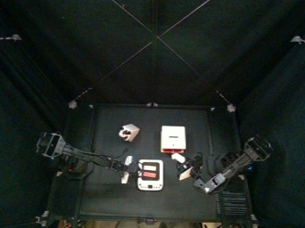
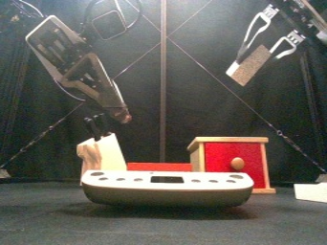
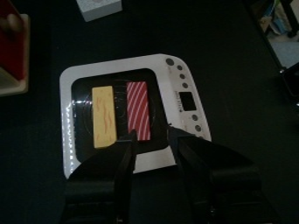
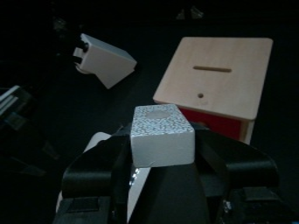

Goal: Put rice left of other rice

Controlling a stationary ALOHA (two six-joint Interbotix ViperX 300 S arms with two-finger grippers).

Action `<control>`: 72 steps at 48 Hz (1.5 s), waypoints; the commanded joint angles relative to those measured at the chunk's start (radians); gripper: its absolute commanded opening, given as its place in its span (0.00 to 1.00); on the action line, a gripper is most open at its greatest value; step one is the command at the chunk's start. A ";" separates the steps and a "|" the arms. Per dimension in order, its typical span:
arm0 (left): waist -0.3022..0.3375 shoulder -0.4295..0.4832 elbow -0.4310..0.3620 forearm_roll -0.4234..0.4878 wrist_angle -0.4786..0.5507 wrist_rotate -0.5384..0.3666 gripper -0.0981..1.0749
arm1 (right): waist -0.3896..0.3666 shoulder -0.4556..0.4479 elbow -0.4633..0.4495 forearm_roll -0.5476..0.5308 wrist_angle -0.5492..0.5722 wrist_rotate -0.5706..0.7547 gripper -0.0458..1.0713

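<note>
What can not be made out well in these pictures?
Front view: the white tray hides the base of the lumpy white thing. A white thing is cut off by the right edge.
Right wrist view: the white block covers part of the white tray.
Top view: the rice's marks are too small.

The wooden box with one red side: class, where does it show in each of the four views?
Top view: the wooden box is mid-table, right of the white lumpy thing.
Front view: right of centre, behind the white tray.
Left wrist view: only a corner, at the picture's edge, beyond the tray.
Right wrist view: large, beyond the held white block.
Shared landmark: the white lumpy thing beside it.
</note>
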State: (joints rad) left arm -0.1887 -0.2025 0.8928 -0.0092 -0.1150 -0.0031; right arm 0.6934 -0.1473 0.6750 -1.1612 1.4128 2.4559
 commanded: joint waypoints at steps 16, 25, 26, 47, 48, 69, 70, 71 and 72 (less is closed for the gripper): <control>0.006 -0.060 0.043 -0.044 -0.077 0.000 0.71 | 0.005 0.212 -0.114 0.213 0.008 0.017 0.49; 0.006 -0.054 0.044 -0.044 -0.077 0.000 0.71 | -0.012 0.281 -0.127 0.305 -0.002 0.015 0.49; 0.006 -0.052 0.044 -0.044 -0.077 0.000 0.71 | -0.018 0.287 -0.127 0.308 -0.005 0.015 0.49; 0.008 -0.051 0.049 -0.044 -0.077 0.000 0.71 | -0.126 0.383 -0.149 0.304 -0.150 0.009 0.49; 0.006 -0.051 0.049 -0.044 -0.077 0.000 0.71 | -0.130 0.387 -0.149 0.305 -0.156 0.009 0.49; 0.006 -0.049 0.051 -0.046 -0.077 0.000 0.71 | -0.147 0.405 -0.141 0.319 -0.193 0.008 0.50; 0.006 -0.049 0.051 -0.046 -0.077 0.000 0.71 | -0.149 0.403 -0.140 0.319 -0.198 0.008 0.50; 0.006 -0.049 0.051 -0.046 -0.077 0.000 0.71 | -0.149 0.405 -0.140 0.321 -0.202 0.008 0.50; 0.008 -0.049 0.051 -0.046 -0.077 0.000 0.71 | -0.150 0.405 -0.138 0.321 -0.209 0.008 0.50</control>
State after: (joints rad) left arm -0.1841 -0.2485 0.9557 -0.0537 -0.1825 -0.0046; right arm 0.5507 0.2777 0.5430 -0.8422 1.2164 2.4651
